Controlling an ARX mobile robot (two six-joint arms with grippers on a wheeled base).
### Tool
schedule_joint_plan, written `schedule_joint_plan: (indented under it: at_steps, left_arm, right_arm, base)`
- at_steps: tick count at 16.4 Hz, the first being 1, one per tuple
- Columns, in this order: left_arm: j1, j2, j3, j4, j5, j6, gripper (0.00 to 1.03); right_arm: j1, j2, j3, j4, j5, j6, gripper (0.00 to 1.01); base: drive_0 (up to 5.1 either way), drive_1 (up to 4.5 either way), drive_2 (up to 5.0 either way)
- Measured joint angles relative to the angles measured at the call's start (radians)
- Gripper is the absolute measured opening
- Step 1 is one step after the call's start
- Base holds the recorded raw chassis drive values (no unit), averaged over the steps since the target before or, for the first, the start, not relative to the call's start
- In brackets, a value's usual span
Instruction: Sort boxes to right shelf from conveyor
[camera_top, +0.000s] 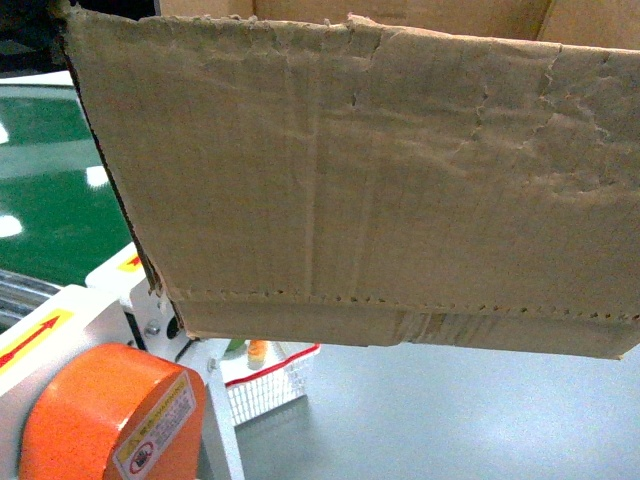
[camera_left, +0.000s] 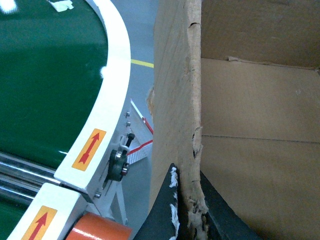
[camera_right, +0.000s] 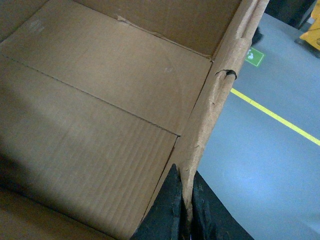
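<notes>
Our left end effector (camera_left: 189, 212) was clamped on the ragged top edge of the cardboard box (camera_top: 380, 190), one dark finger (camera_left: 162, 210) on the outer face and the other inside, with the torn wall pinched between them. Our right end effector (camera_right: 186, 210) was closed the same way on the opposite wall, its two black fingers (camera_right: 165, 210) pressed against either side of the frayed rim.

The box filled most of the head view, its brown side wrinkled and creased, with a perforated line running near its base and clear tape below that. It sat tilted in that view, its lower edge above the grey floor (camera_top: 480, 420). Both wrist views looked down into its bare brown interior, where the bottom flaps met at a seam.

To the left of the box lay the conveyor (camera_left: 45, 80), a glossy dark-green belt with a curved white rim. Yellow stickers (camera_left: 89, 149) with red arrows marked that rim. An orange cover (camera_top: 100, 420) with a warning label sat at the conveyor's near corner.

Beneath the box, a white wire basket (camera_top: 268, 385) with a red rim stood on the floor. A yellow line (camera_right: 275, 117) crossed the floor to the right.
</notes>
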Motion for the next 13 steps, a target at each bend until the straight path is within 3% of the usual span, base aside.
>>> schedule_joint_plan:
  at_steps: [13]
  left_arm:
    - [-0.006,0.007,0.000,0.005,0.005,0.000,0.03]
  right_arm:
    - [-0.006,0.003,0.000,-0.003,0.000,0.000,0.02]
  base:
    - [-0.8,-0.80,-0.8]
